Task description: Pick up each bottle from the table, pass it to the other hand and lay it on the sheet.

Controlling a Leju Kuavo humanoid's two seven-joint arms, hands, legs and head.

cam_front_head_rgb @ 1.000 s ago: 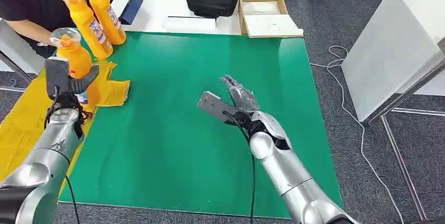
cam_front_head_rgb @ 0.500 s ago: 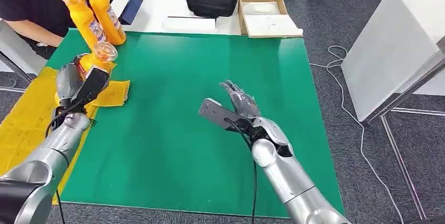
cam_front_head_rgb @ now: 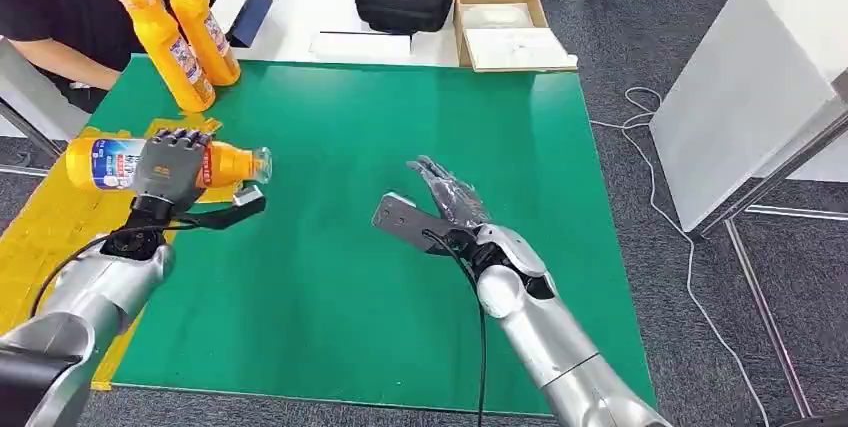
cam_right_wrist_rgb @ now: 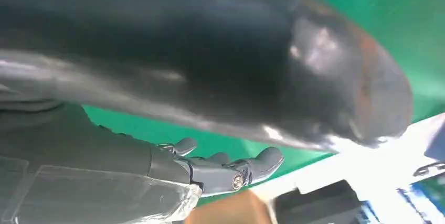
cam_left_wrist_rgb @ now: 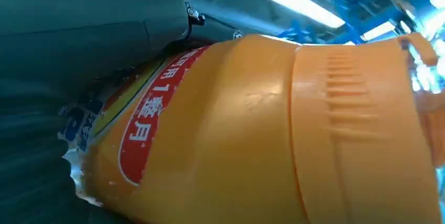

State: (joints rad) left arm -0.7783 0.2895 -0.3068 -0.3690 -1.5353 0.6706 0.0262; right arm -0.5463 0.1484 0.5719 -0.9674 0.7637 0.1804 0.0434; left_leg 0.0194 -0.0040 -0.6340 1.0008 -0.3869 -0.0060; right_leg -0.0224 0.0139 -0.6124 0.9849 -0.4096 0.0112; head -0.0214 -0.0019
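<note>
bottle (cam_front_head_rgb: 110, 163) orange, blue-red label | table (cam_front_head_rgb: 400, 147) green | sheet (cam_front_head_rgb: 45, 227) yellow

1. One orange bottle (cam_front_head_rgb: 110, 163) lies on its side in the air, over the yellow sheet (cam_front_head_rgb: 45, 222). It has a blue and red label, and its clear cap points to the right.
2. Three more bottles (cam_front_head_rgb: 185, 32) stand up and lean, close together, at the far left corner of the green table (cam_front_head_rgb: 400, 147).
</note>
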